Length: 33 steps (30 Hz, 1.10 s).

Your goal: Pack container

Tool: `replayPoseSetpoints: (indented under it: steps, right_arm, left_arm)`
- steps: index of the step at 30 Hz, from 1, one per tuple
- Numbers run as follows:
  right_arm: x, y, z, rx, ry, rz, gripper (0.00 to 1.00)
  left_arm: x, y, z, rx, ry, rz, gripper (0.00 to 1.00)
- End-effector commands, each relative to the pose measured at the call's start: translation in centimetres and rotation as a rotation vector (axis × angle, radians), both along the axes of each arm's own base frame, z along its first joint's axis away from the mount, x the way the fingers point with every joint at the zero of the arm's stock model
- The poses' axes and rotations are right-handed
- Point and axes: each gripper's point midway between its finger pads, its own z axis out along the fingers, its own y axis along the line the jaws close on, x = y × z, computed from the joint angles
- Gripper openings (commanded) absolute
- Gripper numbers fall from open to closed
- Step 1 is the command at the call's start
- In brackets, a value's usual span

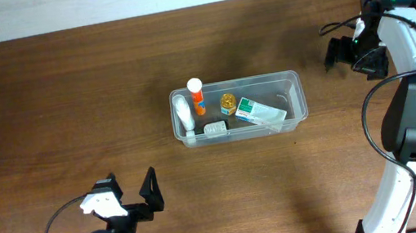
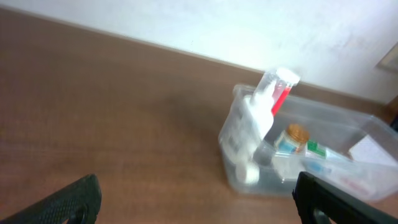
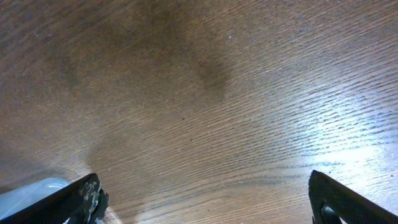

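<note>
**Filled tub sits mid-table, both arms standing off with jaws spread wide**

Overhead, the container [image 1: 292, 100] holds an orange bottle [image 1: 196, 95], a white bottle [image 1: 184, 113], a yellow jar [image 1: 227, 102] and a green-and-white box [image 1: 257, 113]. The left gripper [image 1: 131, 196] is near the front edge and the right gripper [image 1: 353, 56] is off the tub's right end. The left wrist and overhead views show the orange bottle topping the rim. The right wrist view shows the table [image 1: 40, 100] grain and one tub corner. Wood surrounds the tub, broadest leftward.

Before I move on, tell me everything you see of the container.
The container is a clear plastic rectangular tub with rounded corners and a rim, lidless, upright on the wooden table, mid-table. Inside are a white bottle, an orange tube, a small amber bottle, a green-and-white box and a small white piece.
</note>
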Motion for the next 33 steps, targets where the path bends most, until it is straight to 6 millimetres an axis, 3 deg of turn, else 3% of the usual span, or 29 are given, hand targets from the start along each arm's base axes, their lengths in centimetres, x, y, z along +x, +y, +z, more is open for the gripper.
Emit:
replayPoseSetpoints:
  steps: [1,14,21,24,28,33]
  right_arm:
    - [0.0,-0.4,0.5,-0.011,-0.01,-0.009,0.98]
    - [0.0,-0.4,0.5,-0.011,-0.01,-0.009,0.98]
    - [0.0,-0.4,0.5,-0.011,-0.01,-0.009,0.98]
    - [0.0,-0.4,0.5,-0.011,-0.01,-0.009,0.99]
    - [0.0,-0.4,0.5,-0.011,-0.01,-0.009,0.98]
    - [0.0,-0.4,0.5,-0.011,-0.01,-0.009,0.98]
  left_arm:
    - [-0.1,0.4,0.9,-0.019,-0.061,0.012,0.99]
    - [0.0,3.6,2.8,-0.019,-0.14,0.143,0.99]
    - [0.0,4.0,4.4,-0.02,-0.206,0.157,0.99]
    - [0.0,4.0,3.9,-0.019,-0.187,0.157,0.99]
    - [0.0,4.0,1.9,-0.015,-0.104,0.16,0.99]
    - [0.0,4.0,1.9,-0.016,-0.107,0.158,0.99]
